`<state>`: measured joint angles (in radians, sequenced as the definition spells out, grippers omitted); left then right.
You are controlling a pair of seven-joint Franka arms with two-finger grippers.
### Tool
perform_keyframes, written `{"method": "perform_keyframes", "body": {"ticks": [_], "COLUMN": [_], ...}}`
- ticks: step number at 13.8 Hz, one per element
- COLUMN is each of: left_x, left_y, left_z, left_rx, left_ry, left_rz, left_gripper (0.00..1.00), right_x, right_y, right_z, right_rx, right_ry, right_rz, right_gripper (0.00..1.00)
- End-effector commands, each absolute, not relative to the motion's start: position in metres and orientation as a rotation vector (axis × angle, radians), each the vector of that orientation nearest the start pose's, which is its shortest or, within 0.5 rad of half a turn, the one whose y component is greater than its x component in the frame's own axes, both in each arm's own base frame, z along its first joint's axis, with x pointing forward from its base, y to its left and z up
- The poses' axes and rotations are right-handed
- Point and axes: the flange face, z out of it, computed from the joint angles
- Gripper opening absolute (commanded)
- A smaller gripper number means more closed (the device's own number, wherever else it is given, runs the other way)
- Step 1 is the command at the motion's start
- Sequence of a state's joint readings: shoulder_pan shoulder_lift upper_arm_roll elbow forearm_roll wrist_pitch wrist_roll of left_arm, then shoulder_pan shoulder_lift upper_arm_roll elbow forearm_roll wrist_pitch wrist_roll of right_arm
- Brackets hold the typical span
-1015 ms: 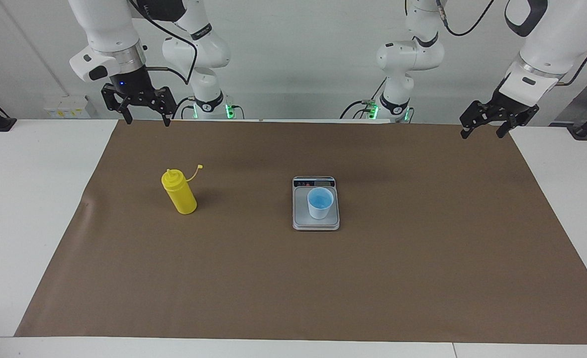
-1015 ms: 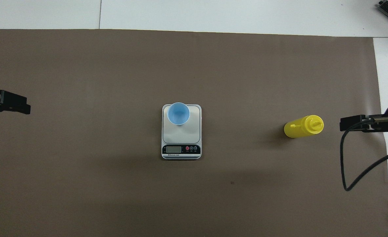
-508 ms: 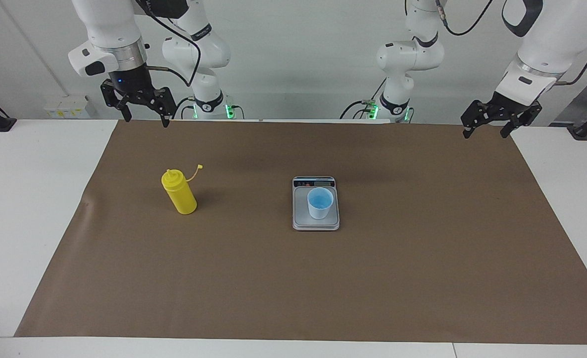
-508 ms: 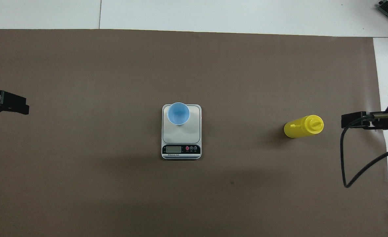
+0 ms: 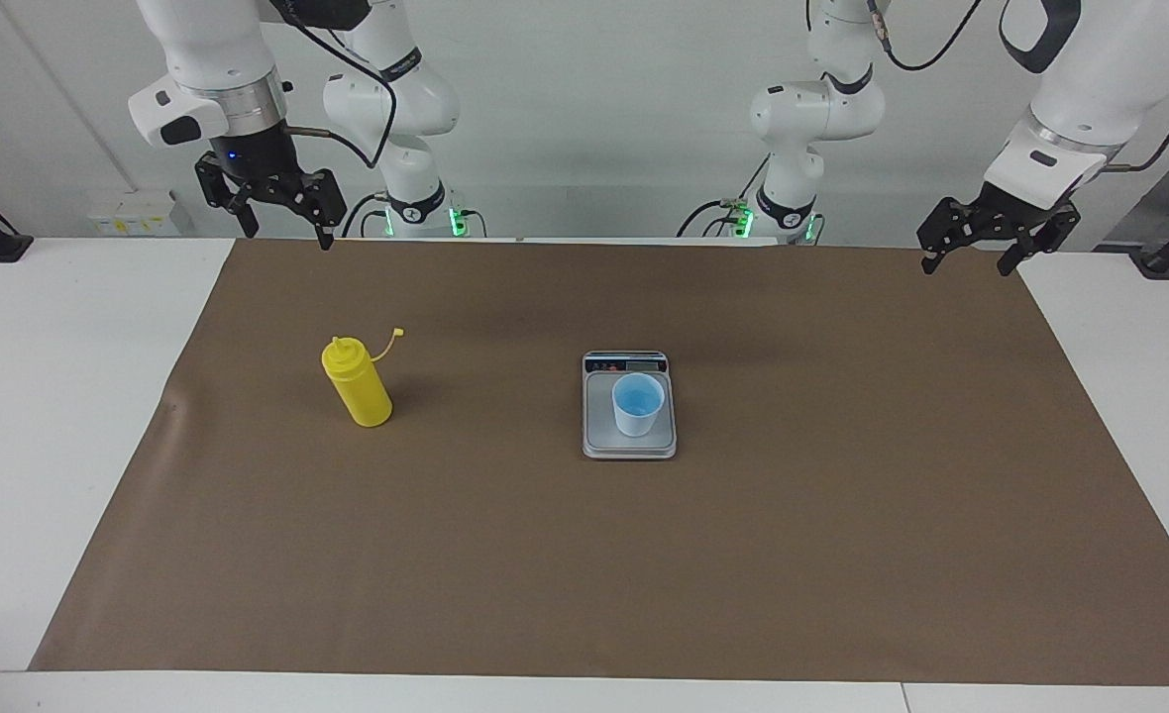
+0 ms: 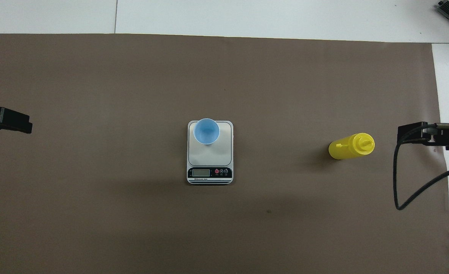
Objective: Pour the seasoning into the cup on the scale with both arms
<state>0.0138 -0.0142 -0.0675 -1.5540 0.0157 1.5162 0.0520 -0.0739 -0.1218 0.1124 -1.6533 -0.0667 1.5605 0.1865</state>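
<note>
Yellow seasoning [image 5: 356, 394] stands toward your right arm's end; cup [image 5: 638, 403] on scale [image 5: 629, 444], mid-mat. Your right gripper [image 5: 285, 234] and left gripper [image 5: 969, 263] hang open, empty, over the mat's sides.

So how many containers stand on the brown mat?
2. The blue cup stands on the scale at the middle of the mat; the yellow bottle stands toward the right arm's end. Nothing seems hidden.

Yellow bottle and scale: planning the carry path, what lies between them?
Nothing: only bare brown mat between the yellow bottle and the scale, clearest in the overhead view.
</note>
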Motion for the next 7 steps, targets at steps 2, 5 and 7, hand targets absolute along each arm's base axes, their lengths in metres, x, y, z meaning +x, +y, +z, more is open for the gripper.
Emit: {"method": "perform_keyframes", "body": {"ticks": [2, 5, 7], "left_x": [0.541, 0.541, 0.541], "left_y": [-0.028, -0.029, -0.029], "left_z": [0.638, 0.638, 0.638], "left_rx": [-3.104, -3.108, -3.125], "left_ry": [0.179, 0.185, 0.177], "left_rz": [0.022, 0.019, 0.012], "left_gripper": [1.00, 1.00, 1.00], "right_x": [0.512, 0.515, 0.515], "right_y": [0.008, 0.000, -0.002], "right_z": [0.659, 0.659, 0.663], "right_rx": [-3.183, -3.180, -3.180], "right_ry": [0.283, 0.293, 0.296], "right_rz": [-0.057, -0.060, -0.068], "right_gripper": [1.00, 1.00, 1.00]}}
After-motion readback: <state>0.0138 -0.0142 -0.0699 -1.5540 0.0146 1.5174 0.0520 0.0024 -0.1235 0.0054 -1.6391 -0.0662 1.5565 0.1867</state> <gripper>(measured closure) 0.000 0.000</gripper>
